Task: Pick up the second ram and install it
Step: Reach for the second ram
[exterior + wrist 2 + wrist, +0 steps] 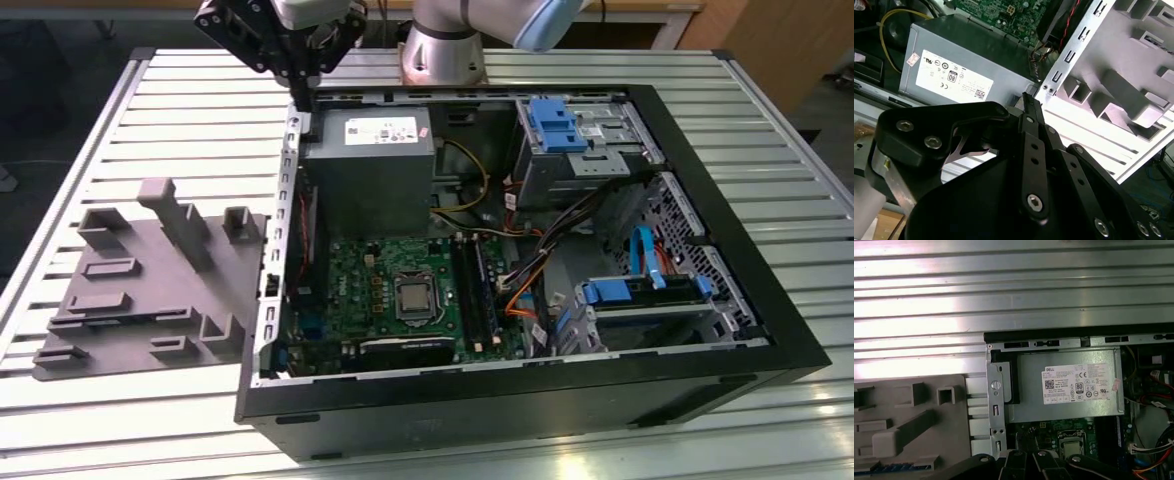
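My gripper (302,100) hangs over the far left corner of the open computer case (534,400) in the exterior view, just above the case wall beside the grey power supply (374,170). In the second wrist view its black fingers meet at one thin tip (1029,99), shut with nothing between them. A thin bluish strip (901,468), apparently the second ram, lies in a slot of the grey fixture (914,440). The fixture (147,290) stands left of the case. The black memory slots (474,290) run along the green motherboard (387,290).
The case's metal side wall (996,405) stands between the fixture and the power supply (1069,385). Upright posts (180,225) rise from the fixture. Cables (534,290) and blue drive brackets (554,125) fill the case's right side. A slatted metal table (160,120) surrounds everything.
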You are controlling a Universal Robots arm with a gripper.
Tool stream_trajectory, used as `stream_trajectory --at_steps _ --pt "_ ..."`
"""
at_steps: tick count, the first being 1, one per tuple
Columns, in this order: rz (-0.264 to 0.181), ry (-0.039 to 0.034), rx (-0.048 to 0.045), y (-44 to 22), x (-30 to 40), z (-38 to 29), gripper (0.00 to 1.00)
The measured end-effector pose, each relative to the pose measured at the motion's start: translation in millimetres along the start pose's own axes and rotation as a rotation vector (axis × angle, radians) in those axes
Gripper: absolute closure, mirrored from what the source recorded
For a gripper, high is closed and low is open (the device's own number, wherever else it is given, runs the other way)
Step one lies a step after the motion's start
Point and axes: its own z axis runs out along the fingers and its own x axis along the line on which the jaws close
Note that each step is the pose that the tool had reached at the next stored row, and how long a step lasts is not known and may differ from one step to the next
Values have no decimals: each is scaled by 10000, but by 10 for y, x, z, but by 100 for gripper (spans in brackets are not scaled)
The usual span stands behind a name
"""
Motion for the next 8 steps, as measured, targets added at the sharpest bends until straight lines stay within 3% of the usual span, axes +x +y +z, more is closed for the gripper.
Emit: stream_trajectory --at_steps 8 --pt "-1 -9 -1 -5 67 -2 89"
